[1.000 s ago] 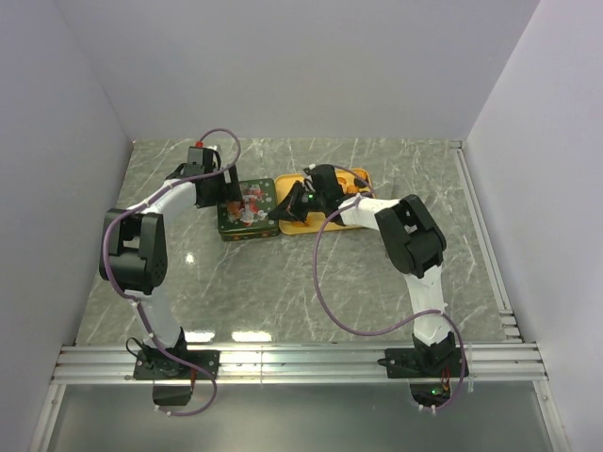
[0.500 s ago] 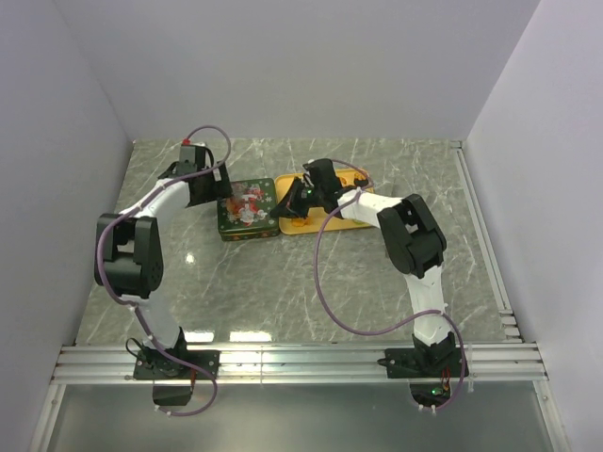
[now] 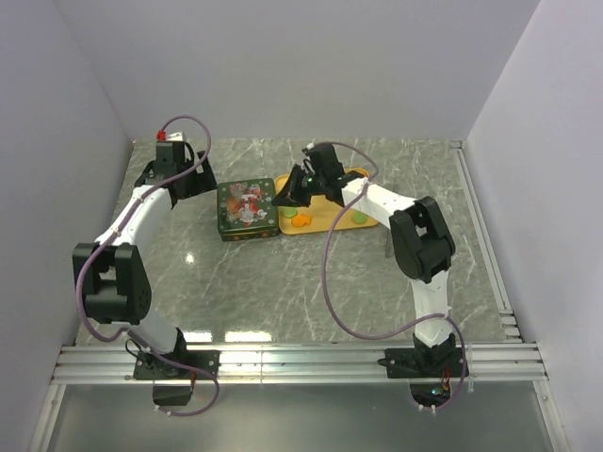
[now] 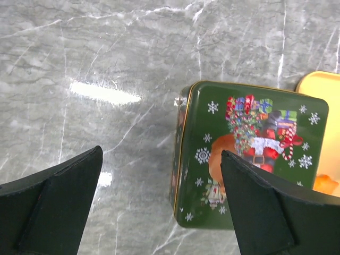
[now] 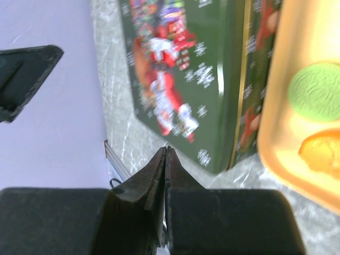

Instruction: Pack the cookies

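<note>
A green Christmas tin (image 3: 247, 209) lies shut on the marble table, touching the left end of a yellow tray (image 3: 330, 224). The tray holds a few cookies: a green round (image 3: 289, 212), an orange one (image 3: 301, 223) and another green one (image 3: 358, 217). My left gripper (image 3: 195, 182) is open and empty, left of the tin and apart from it; its wrist view shows the tin (image 4: 249, 159) ahead between the fingers (image 4: 160, 152). My right gripper (image 3: 283, 196) is shut with nothing in it, above the seam of tin and tray. Its wrist view shows the shut tips (image 5: 166, 150), tin (image 5: 186, 79), green cookie (image 5: 316, 90) and orange cookie (image 5: 321, 151).
White walls close in the table on the left, back and right. A metal rail (image 3: 301, 360) runs along the near edge by the arm bases. The tray's corner (image 4: 324, 87) shows beyond the tin in the left wrist view.
My left gripper has drawn back from the tin's left edge, up and to the left. My right gripper has moved a little toward the back, above the tin's right edge.
</note>
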`<state>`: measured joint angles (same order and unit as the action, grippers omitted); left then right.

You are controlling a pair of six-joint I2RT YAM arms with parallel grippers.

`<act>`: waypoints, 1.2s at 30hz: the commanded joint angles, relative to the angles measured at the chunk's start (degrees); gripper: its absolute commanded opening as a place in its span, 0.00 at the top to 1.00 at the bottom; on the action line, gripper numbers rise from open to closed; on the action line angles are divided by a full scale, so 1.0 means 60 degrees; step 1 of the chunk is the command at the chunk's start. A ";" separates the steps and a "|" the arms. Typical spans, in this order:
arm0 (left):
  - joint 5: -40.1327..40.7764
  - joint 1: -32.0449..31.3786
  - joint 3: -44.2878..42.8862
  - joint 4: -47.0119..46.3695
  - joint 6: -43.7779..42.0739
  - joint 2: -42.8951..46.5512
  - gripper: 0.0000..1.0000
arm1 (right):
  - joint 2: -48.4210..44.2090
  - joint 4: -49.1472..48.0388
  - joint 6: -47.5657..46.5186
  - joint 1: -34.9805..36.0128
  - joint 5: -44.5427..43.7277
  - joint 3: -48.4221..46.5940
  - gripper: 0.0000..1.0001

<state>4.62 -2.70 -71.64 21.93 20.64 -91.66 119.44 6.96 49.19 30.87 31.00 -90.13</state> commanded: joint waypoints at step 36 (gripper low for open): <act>0.1293 -0.1043 0.6253 -0.5556 0.0971 0.6206 0.01 | -1.0632 0.4670 -0.4711 0.0582 -0.2689 0.3390 0.31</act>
<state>3.53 -7.92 -38.52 0.40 28.03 -58.08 59.66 34.44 23.27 34.46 19.03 -70.94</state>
